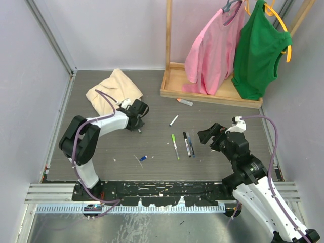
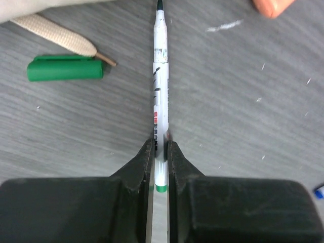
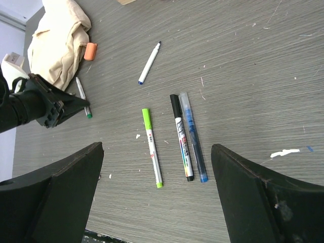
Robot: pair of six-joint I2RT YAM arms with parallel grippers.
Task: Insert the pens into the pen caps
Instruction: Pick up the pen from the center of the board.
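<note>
Your left gripper [image 2: 160, 148] is clamped on the white-barrelled marker pen with a green end band [image 2: 160, 86], low over the grey table [image 2: 253, 126]. The stubby green plastic cap [image 2: 65, 69] lies just left of its tip. Pick step looks done; next, align the tip with the cap's open end. Your right gripper [image 3: 158, 152] gapes wide, empty.

Top edge crops pen [image 2: 160, 76] and orange cap [image 2: 272, 6].

obstacles: cloth [image 1: 114, 90] close behind left gripper [image 1: 137, 123], rack [image 1: 212, 93] at back | passage: table [image 1: 198, 150] strip between pens [image 1: 188, 144] and right gripper [image 1: 210, 140], seemingly passable
</note>
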